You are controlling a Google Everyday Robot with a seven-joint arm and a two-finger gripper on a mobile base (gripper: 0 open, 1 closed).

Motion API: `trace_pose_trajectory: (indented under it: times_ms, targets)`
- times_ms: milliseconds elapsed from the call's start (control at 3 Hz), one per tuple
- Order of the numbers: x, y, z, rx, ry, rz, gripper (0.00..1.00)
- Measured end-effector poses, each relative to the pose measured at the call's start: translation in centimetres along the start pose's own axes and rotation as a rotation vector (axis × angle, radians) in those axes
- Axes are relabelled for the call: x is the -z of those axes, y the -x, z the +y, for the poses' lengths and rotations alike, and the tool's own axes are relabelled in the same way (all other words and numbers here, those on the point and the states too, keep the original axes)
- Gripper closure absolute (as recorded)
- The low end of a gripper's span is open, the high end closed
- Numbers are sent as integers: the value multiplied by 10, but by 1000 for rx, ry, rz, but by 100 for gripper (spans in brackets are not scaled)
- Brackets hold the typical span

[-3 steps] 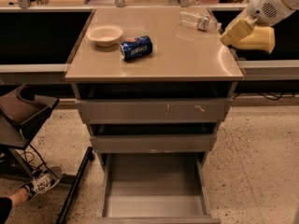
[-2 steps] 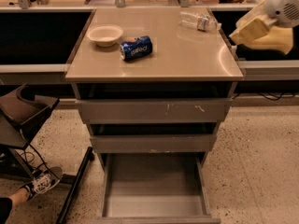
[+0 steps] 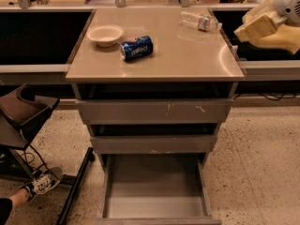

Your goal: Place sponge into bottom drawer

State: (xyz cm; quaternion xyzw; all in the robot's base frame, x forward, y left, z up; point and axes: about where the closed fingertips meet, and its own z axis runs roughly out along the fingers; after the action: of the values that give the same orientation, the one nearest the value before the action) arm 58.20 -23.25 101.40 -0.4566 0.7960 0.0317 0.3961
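one step in hand, the carry: gripper [image 3: 263, 28] off the surface's [image 3: 164, 55] right edge, jaws clamped on sponge [image 3: 285, 41]; next, lower into open bottom drawer [image 3: 154, 178].

Hand [image 3: 268, 29] high right, beside countertop [image 3: 178, 55]; bottom drawer [image 3: 154, 179] open, upper drawers [image 3: 154, 111] overhanging.

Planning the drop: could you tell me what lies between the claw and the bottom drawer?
Camera view: the cabinet's right edge and upper drawers, below the claw holding the sponge at upper right.
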Motion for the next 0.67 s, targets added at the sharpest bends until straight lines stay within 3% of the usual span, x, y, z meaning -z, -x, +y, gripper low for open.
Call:
trace_pose_trajectory:
  times_ms: [333,667]
  targets:
    - [-15,-6,18,16,5,1,100]
    - [-30,-4,62,63,11,-92,100]
